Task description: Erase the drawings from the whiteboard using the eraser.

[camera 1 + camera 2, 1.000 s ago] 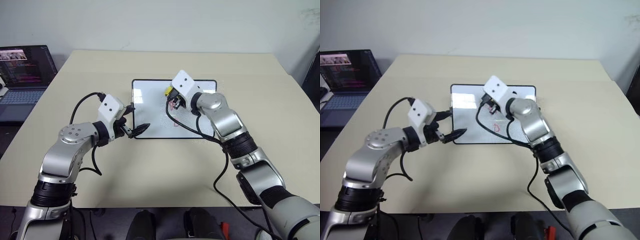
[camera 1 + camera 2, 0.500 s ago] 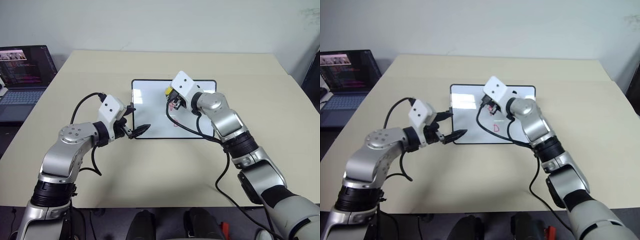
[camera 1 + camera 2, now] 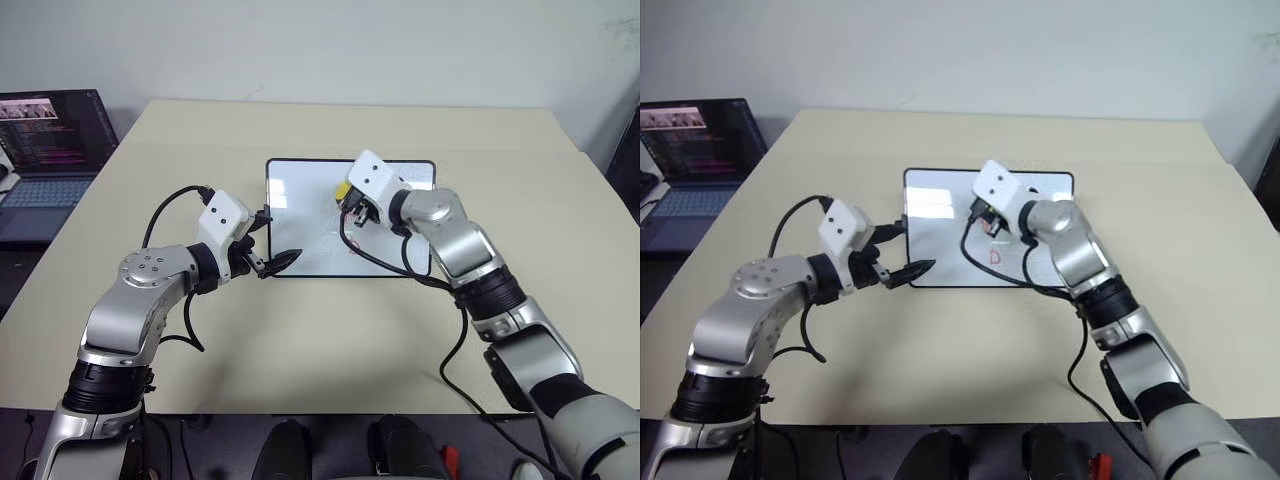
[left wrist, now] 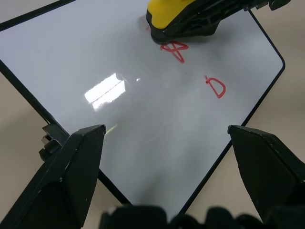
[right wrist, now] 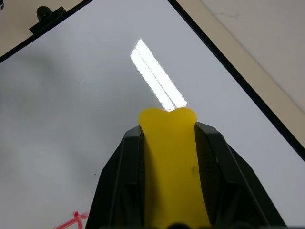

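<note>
The whiteboard point(image 3: 300, 215) lies flat at the middle of the tan table. My right gripper point(image 5: 167, 129) is shut on the yellow eraser point(image 3: 342, 189), whose black underside rests on the board near its far middle. A red scribble point(image 4: 175, 49) sits right beside the eraser's end, and a red D point(image 3: 994, 256) lies closer to the board's near edge. My left gripper point(image 3: 275, 238) is open over the board's near left corner, its fingers point(image 4: 71, 167) spread wide with nothing between them.
An open laptop point(image 3: 45, 150) stands off the table's left side. The table point(image 3: 300, 330) has free room in front of the board and to its right. A black cable point(image 3: 380, 262) from my right wrist hangs over the board's near edge.
</note>
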Action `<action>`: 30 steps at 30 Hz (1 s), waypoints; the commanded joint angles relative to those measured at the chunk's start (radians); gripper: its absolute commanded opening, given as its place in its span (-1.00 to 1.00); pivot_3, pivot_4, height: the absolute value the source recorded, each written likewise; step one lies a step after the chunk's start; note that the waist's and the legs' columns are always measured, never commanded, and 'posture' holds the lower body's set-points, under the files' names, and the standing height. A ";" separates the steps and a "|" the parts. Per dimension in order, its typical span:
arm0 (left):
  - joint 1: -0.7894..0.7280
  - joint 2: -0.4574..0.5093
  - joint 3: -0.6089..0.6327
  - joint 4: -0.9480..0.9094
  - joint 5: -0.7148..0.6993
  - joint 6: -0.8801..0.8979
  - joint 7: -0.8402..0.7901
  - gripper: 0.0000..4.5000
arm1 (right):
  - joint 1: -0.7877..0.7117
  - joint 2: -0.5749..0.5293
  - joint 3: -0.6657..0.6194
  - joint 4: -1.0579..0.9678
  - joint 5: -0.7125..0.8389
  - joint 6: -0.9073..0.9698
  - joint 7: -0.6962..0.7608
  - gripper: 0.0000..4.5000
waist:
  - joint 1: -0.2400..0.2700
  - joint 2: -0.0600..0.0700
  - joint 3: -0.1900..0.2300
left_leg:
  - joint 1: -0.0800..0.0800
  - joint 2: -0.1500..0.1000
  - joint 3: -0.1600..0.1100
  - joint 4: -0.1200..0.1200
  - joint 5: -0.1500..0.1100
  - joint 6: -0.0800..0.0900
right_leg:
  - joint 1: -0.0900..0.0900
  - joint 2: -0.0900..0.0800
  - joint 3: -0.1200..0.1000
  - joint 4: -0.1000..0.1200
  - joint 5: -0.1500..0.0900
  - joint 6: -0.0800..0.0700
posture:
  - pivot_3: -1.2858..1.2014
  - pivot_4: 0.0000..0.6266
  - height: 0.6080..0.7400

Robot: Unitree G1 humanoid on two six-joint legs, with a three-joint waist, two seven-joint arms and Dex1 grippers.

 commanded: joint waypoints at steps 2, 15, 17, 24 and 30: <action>-0.021 -0.004 -0.001 -0.015 0.004 -0.027 -0.006 1.00 | -0.038 -0.021 -0.060 0.050 -0.020 -0.017 -0.073 -0.50 | -0.001 0.000 0.000 | 0.000 0.000 0.000 0.000 0.000 0.000 | 0.000 0.000 0.000 0.001 0.000 0.000 | 0.03 -0.52 1.00; -0.021 -0.007 -0.007 -0.016 0.003 -0.031 -0.006 1.00 | -0.007 -0.023 -0.037 -0.004 -0.018 0.012 -0.025 -0.50 | -0.002 0.000 0.000 | 0.001 0.000 0.000 0.001 0.000 0.000 | 0.000 0.000 0.000 0.002 0.000 0.000 | 0.03 -0.52 1.00; -0.020 -0.007 -0.007 -0.017 0.003 -0.031 -0.006 1.00 | -0.008 -0.027 -0.031 -0.004 -0.009 0.018 -0.008 -0.50 | -0.002 0.000 0.000 | 0.001 0.000 0.000 0.001 0.000 0.000 | 0.000 0.000 0.000 0.003 0.000 0.000 | 0.03 -0.52 1.00; -0.019 -0.010 -0.009 -0.017 0.004 -0.031 -0.003 1.00 | 0.004 0.005 -0.027 -0.026 0.007 0.032 -0.009 -0.50 | -0.003 0.000 0.000 | 0.001 0.000 0.000 0.000 0.000 0.001 | 0.000 0.000 0.000 0.002 0.000 0.000 | 0.03 -0.52 1.00; -0.020 -0.013 -0.010 -0.016 0.005 -0.033 -0.002 1.00 | 0.008 0.056 0.004 -0.033 0.006 0.037 -0.013 -0.50 | -0.003 0.000 0.000 | 0.001 0.000 0.000 0.000 0.000 0.001 | 0.000 0.000 0.000 0.002 0.000 0.000 | 0.03 -0.52 1.00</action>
